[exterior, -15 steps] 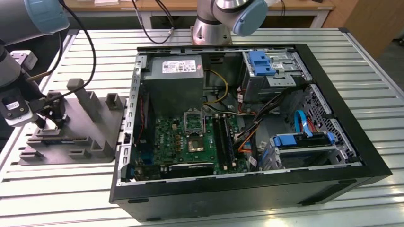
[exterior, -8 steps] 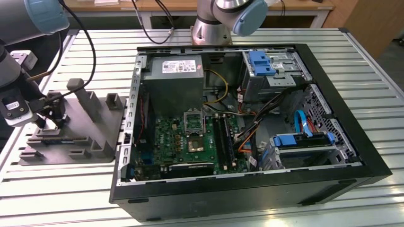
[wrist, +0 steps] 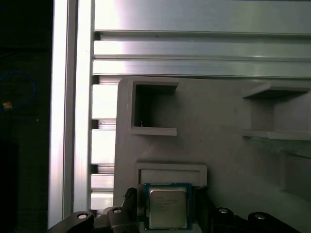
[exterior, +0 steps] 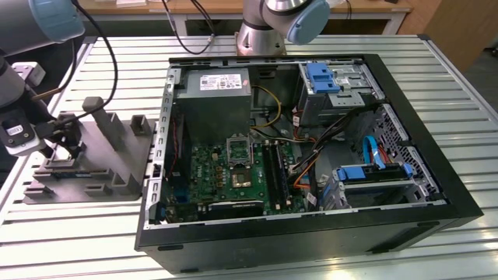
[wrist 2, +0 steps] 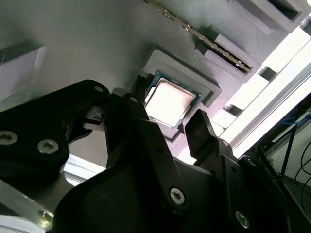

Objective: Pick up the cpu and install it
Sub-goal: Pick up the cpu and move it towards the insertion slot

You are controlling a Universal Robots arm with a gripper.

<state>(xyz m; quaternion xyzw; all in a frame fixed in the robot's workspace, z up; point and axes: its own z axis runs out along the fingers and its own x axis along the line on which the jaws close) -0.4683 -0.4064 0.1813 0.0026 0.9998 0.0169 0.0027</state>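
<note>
Silvery-grey, the cpu (wrist 2: 170,101) lies flat in its recess of the grey tray (exterior: 116,175) by the tabletop's (exterior: 78,233) edge at the exterior view's left, the open tool (wrist 2: 165,110) astride it, where an off-centre squeeze could tilt it or jam it against the recess wall.

Pale silvery-grey cpu (wrist: 167,208), teal-green border; plain grey tray (wrist: 218,126); black claw (wrist 2: 167,116); green motherboard (exterior: 210,169); black case (exterior: 311,233).

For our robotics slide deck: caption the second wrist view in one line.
Open gripper hovers over the cpu lying flat in a recess of the grey tray.
</note>
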